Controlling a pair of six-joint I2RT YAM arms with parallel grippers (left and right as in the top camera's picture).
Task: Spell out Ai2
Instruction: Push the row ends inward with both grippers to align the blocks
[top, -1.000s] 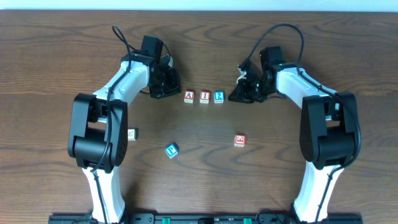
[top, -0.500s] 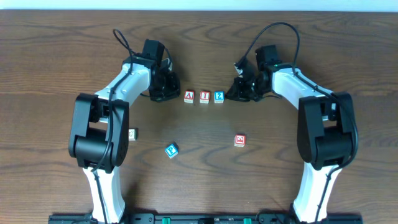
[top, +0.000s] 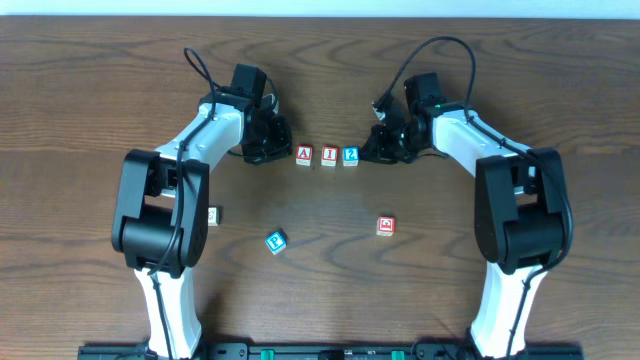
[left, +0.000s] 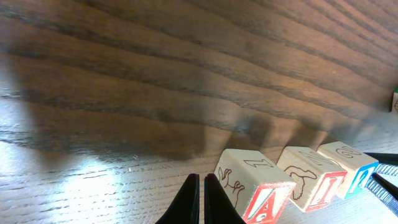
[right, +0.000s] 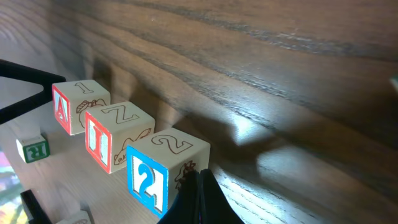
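Three wooden letter blocks stand in a row at the table's upper middle: a red A block (top: 304, 155), a red I block (top: 328, 155) and a blue 2 block (top: 351, 155). My left gripper (top: 279, 152) is shut and empty, its tips just left of the A block (left: 252, 186). My right gripper (top: 370, 153) is shut and empty, its tips touching the right side of the 2 block (right: 163, 162). The I block shows in both wrist views (left: 311, 177) (right: 115, 134).
A red block (top: 385, 226) lies lower right of the row, a blue block (top: 275, 241) lower left, and a small green-lettered block (top: 212, 215) by the left arm, also in the right wrist view (right: 32, 148).
My right gripper has moved left until it meets the 2 block. My left gripper has stayed just left of the A block. The three blocks stay in line.
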